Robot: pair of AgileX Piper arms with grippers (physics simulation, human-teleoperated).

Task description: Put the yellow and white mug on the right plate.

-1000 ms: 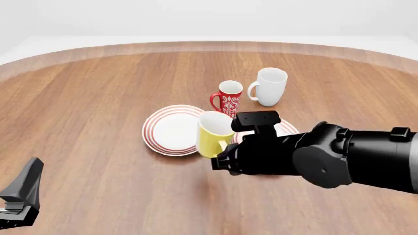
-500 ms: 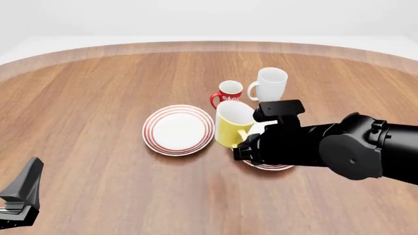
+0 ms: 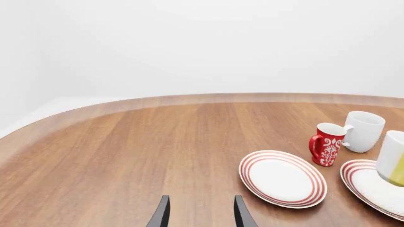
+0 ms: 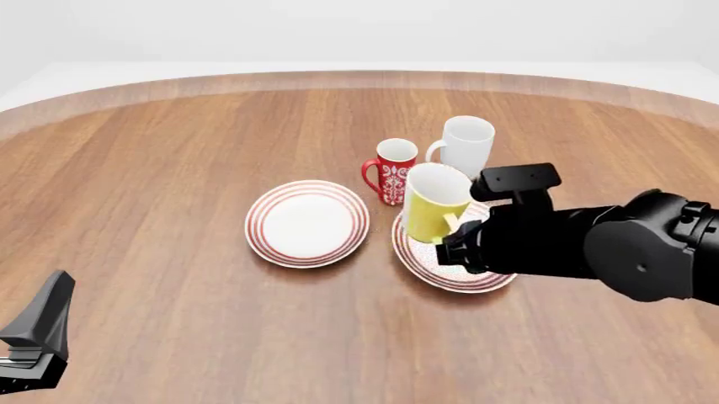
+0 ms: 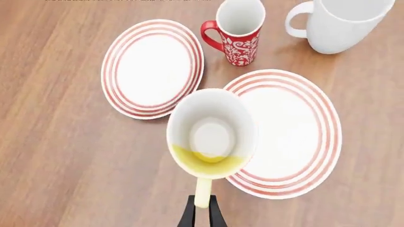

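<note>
Above the right plate's left edge, the yellow and white mug (image 4: 435, 204) hung by its handle in the right gripper (image 5: 201, 208).

The fingers were pinched tight on the yellow handle, the mug upright and partly over the right plate (image 4: 433, 268), beside the left plate (image 4: 306, 223). The red patterned mug (image 4: 393, 171) and white mug (image 4: 464, 146) stood behind. The left gripper (image 3: 198, 215) hung with fingers apart, holding nothing, over the table (image 4: 168, 160).

A red patterned mug (image 4: 392, 171) stands upright mid-table, an all-white mug (image 4: 466, 148) just beyond it to the right. A red-ringed plate (image 4: 306, 223) lies near the red mug's left, on the wooden table (image 4: 168, 168).
</note>
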